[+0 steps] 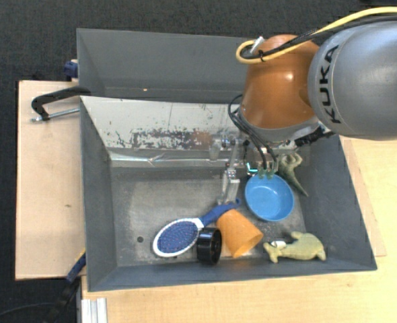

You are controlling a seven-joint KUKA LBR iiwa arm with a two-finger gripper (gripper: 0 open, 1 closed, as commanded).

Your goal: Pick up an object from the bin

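Blue bowl (269,202) sits upright on the floor of the bin (95,200), in the right half, nearer the right wall than the left and about midway between the far wall and the near edge. The gripper (254,168) hangs just over the bowl's far-left rim, below the arm's orange cover (276,86). Whether the gripper is apart or together, I cannot tell, since the cover and the dark parts under it hide that. Nothing can be seen clamped in it.

Just beyond the bowl, against the right wall, lies an olive-green toy animal (294,168), partly under the arm. Touching the bowl's near-left side is an orange cup (240,233), tipped over on its side. A black cap (209,245) lies against the cup's left side, close to the near edge. Left of the cap is a hairbrush (177,237) with a white-rimmed blue head; its blue handle runs up and right towards the bowl. A yellow-green toy animal (298,247) lies in the near right corner, just beside the cup and near the bowl.
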